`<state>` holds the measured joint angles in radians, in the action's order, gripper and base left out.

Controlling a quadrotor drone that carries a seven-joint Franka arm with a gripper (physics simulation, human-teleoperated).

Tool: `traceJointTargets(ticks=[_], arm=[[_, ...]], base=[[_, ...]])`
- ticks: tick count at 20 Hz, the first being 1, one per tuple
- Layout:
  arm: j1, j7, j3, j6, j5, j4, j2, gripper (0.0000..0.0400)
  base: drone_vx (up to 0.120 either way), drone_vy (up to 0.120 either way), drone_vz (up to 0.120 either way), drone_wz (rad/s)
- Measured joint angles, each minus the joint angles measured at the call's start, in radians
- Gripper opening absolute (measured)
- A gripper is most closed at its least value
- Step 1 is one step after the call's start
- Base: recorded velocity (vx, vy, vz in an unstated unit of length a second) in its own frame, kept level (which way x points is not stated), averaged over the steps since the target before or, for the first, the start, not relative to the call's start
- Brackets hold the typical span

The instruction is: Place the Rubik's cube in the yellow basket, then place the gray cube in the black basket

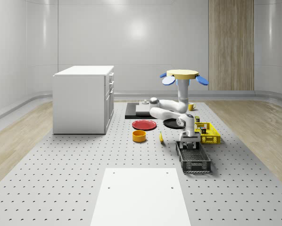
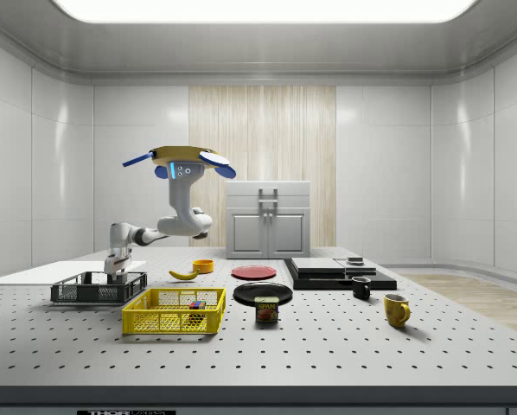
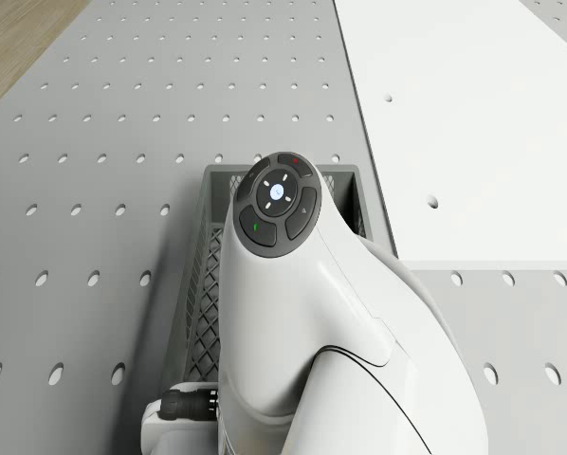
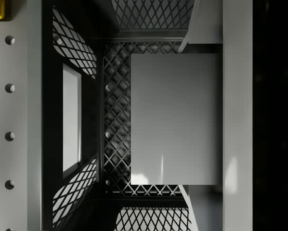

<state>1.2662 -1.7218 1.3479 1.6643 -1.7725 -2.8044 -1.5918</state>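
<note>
Setting: a simulated robotics test lab, not a lived-in room. Evidence follows. A large gray perforated table is filling the lower half of the whole-scene view, its holes running in a regular grid like an optical breadboard. Plain glossy white wall panels are enclosing the space, with one wood-grain panel standing at the upper right. A broad ceiling light panel is glowing along the top edge of the side view. A white cabinet is sitting at centre left, and a white slab is lying at the bottom centre. Household props are lying about as test objects: a red plate, a yellow bowl, a yellow mug.
</note>
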Motion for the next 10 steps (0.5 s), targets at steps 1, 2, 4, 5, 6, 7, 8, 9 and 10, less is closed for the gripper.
traceJointTargets(ticks=[1, 2, 4, 5, 6, 7, 8, 9, 10], arm=[[0.002, 0.000, -0.013, 0.005, -0.012, 0.003, 0.000, 0.0250], [0.005, -0.001, -0.026, 0.009, -0.024, 0.006, 0.001, 0.0250], [0.010, -0.002, -0.054, 0.019, -0.051, 0.013, 0.002, 0.0250], [0.012, -0.002, -0.067, 0.023, -0.063, 0.016, 0.003, 0.0250], [0.015, -0.002, -0.078, 0.026, -0.073, 0.019, 0.004, 0.0250], [0.016, -0.002, -0.087, 0.029, -0.082, 0.022, 0.005, 0.0250], [0.018, -0.002, -0.094, 0.031, -0.089, 0.024, 0.006, 0.0250], [0.019, -0.003, -0.101, 0.033, -0.095, 0.026, 0.007, 0.0273], [0.020, -0.003, -0.106, 0.034, -0.100, 0.028, 0.009, 0.0301]], base=[[0.000, 0.000, 0.000, 0.000], [0.000, 0.000, 0.000, 0.000], [0.000, 0.000, 0.000, 0.000], [0.000, 0.000, 0.000, 0.000], [0.000, 0.000, 0.000, 0.000], [0.000, 0.000, 0.000, 0.000], [0.000, 0.000, 0.000, 0.000], [0.000, 0.000, 0.000, 0.000], [0.000, 0.000, 0.000, 0.000]])
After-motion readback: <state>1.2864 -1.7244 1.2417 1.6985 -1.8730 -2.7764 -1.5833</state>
